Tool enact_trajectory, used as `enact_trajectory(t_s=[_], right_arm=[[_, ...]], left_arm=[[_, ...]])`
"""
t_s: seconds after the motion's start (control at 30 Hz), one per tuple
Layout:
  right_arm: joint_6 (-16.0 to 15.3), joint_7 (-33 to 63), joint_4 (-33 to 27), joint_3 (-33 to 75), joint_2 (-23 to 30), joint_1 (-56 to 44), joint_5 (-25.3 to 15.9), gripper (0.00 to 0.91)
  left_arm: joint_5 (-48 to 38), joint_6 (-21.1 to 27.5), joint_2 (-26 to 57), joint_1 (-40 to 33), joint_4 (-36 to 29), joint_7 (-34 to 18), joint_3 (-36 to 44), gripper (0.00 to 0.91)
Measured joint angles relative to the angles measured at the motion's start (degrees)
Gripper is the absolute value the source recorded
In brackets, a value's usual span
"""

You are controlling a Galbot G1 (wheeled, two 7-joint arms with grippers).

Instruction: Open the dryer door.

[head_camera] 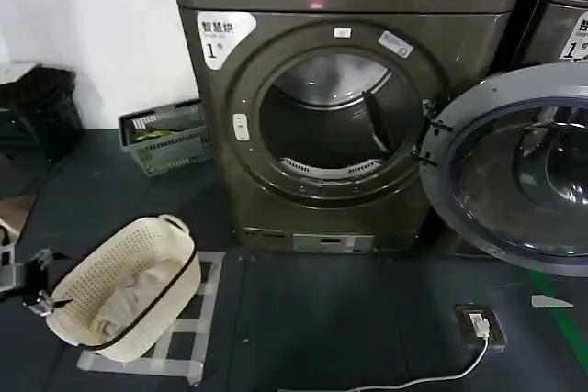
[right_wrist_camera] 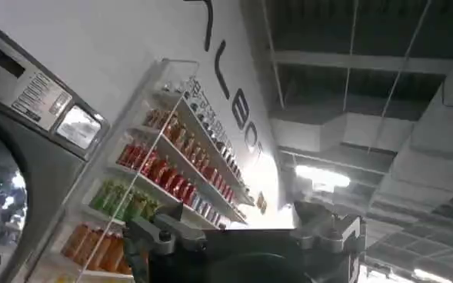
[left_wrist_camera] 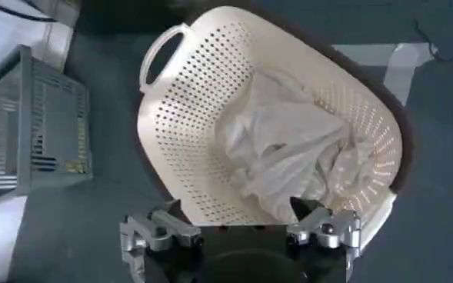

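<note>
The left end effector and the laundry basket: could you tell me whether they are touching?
Cannot tell. In the left wrist view the open left end effector overlaps the laundry basket's rim.

The dryer door (head_camera: pixel 514 167) is seen swung fully open at 3 o'clock of the drum opening, hinged on that side. Its inner face is shown: a pale grey rim around dark, reflective glass. It is cut off by the head view's right edge.

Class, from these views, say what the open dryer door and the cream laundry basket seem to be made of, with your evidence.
Dryer door: inner rim looks like matte pale grey plastic around dark glass, which shows glossy reflections.
Laundry basket: probably moulded plastic, cream and smooth, judging by its even rows of punched holes and its moulded-in handle.
</note>
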Motion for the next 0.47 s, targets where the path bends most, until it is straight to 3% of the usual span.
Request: enact_trajectory(t_s=[0.47], right_arm=[[-0.1,0.0,0.9,0.6,0.8,-0.5,0.3,0.907]], left_arm=[[0.4,0.3,0.6,0.0,-0.7,0.4,-0.8,0.907]])
